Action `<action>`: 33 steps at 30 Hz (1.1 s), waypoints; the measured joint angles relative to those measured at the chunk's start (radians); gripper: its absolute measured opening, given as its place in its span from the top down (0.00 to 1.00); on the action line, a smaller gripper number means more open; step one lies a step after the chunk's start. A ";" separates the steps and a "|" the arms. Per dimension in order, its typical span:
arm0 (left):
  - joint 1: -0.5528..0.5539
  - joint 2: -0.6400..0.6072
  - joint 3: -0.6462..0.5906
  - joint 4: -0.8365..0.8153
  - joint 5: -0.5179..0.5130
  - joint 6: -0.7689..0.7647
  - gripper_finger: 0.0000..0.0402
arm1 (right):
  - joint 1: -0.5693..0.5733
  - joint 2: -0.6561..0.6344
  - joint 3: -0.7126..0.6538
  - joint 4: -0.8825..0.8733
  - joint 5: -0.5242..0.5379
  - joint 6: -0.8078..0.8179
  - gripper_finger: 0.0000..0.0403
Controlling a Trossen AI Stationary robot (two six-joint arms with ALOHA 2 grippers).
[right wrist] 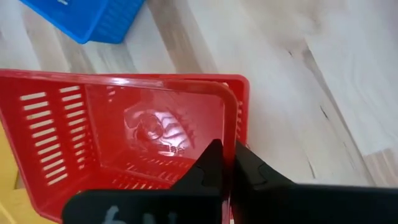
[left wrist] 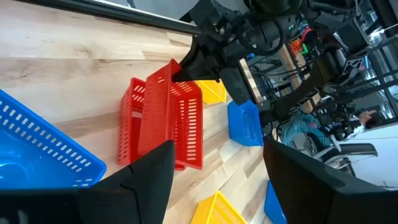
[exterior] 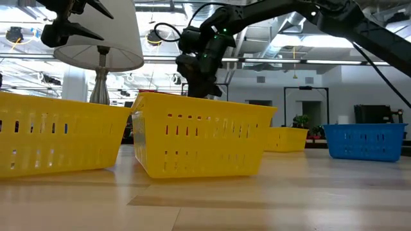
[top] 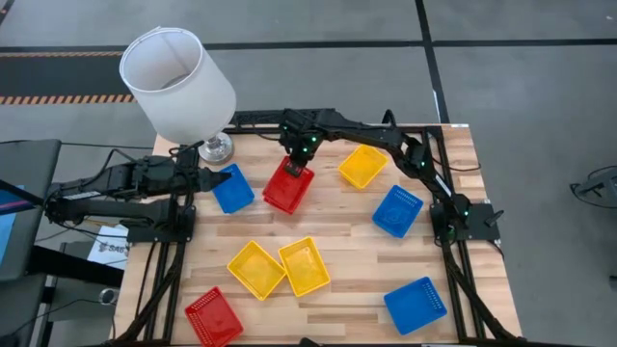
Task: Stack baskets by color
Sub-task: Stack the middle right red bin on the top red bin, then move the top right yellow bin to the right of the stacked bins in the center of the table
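Two red baskets (top: pixel 287 185) sit one in the other at the table's far middle; in the left wrist view the upper red basket (left wrist: pixel 171 118) is tilted inside the lower red basket (left wrist: pixel 129 124). My right gripper (right wrist: pixel 227 149) is shut on the upper one's rim. My left gripper (left wrist: pixel 217 162) hangs open at the far left, just left of a blue basket (top: pixel 231 188), and touches nothing. In the low view, yellow baskets (exterior: pixel 199 138) hide the red ones below my right gripper (exterior: pixel 205 86). My right gripper pinches the upper red basket's short-end rim (right wrist: pixel 225 118) between its two fingers, one inside the wall and one outside. The fingers come steeply from above, slanting from the far side. The basket is tilted, held end raised, its other end down in the lower red basket.
A white lampshade (top: pixel 178 82) on a metal foot (top: pixel 215 147) stands at the far left. Loose baskets lie around: yellow (top: pixel 363 166), blue (top: pixel 397 210), two yellow (top: pixel 280 267), red (top: pixel 213 317), blue (top: pixel 415 305). Bare wood shows in the table's middle.
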 joint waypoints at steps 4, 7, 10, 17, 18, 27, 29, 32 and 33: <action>0.000 0.000 0.000 0.000 0.000 0.008 0.42 | -0.001 0.000 0.000 -0.017 0.000 0.007 0.91; 0.000 0.000 0.000 0.000 0.000 0.008 0.42 | -0.001 0.000 0.000 -0.026 0.000 -0.003 0.91; 0.000 0.000 0.000 0.000 0.000 0.008 0.42 | 0.000 0.000 0.000 -0.027 0.000 -0.009 0.90; 0.000 0.000 0.000 0.000 0.000 0.008 0.42 | -0.001 0.000 0.000 -0.028 0.000 -0.012 0.82; 0.000 0.000 0.000 0.000 0.000 0.008 0.42 | -0.001 0.000 0.000 -0.028 0.000 -0.012 0.80; 0.000 0.000 0.000 0.000 0.000 0.008 0.42 | -0.001 0.000 0.000 -0.026 0.007 -0.035 0.66; 0.000 0.000 0.000 0.000 0.000 0.008 0.42 | -0.001 0.000 0.000 -0.028 0.037 -0.037 0.64; 0.000 0.000 0.000 0.000 0.001 0.004 0.42 | -0.010 -0.004 0.000 -0.082 0.088 -0.054 0.62; 0.000 0.000 0.000 0.001 0.003 0.001 0.42 | -0.015 -0.010 0.000 -0.121 0.106 -0.054 0.62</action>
